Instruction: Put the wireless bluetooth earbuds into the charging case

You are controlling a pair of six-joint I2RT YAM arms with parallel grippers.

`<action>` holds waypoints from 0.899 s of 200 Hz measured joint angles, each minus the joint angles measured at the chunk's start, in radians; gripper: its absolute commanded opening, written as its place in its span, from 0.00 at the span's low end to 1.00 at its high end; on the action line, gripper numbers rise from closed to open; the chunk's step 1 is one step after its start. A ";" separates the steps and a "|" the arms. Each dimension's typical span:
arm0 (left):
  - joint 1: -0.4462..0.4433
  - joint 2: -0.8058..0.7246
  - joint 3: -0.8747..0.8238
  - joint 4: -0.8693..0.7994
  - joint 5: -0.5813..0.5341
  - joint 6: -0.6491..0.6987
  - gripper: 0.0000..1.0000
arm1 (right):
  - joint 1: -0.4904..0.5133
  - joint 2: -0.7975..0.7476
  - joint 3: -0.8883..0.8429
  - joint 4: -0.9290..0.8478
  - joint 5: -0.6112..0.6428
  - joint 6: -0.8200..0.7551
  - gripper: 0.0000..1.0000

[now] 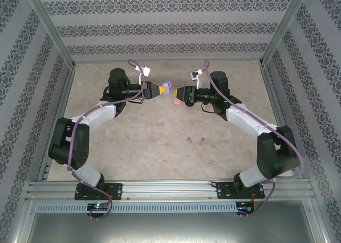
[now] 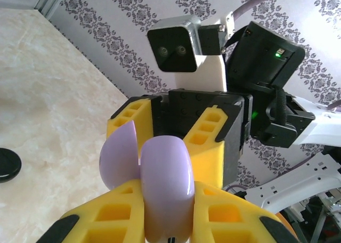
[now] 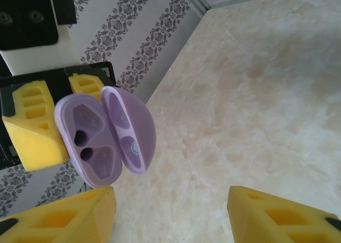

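My left gripper (image 1: 160, 89) is shut on the purple charging case (image 1: 165, 87) and holds it up above the far middle of the table. In the left wrist view the case (image 2: 166, 184) sits squeezed between my yellow fingers (image 2: 101, 221), its lid (image 2: 120, 155) swung open. The right wrist view looks into the open case (image 3: 90, 142), whose two sockets are empty, with the lid (image 3: 130, 128) beside them. My right gripper (image 1: 180, 94) faces the case closely, open (image 3: 170, 216), with nothing between its fingers. Two purple earbuds (image 1: 189, 140) (image 1: 203, 141) lie on the table, nearer the bases.
A pale pink case (image 1: 176, 100) lies on the table just below the two grippers. A black case (image 2: 4, 165) sits at the left edge of the left wrist view. Patterned walls (image 1: 170, 27) and a metal frame (image 1: 170, 188) surround the table.
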 measured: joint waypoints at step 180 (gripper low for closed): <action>-0.039 0.016 0.015 -0.005 0.014 0.012 0.00 | 0.000 0.038 0.031 0.007 -0.024 0.002 0.42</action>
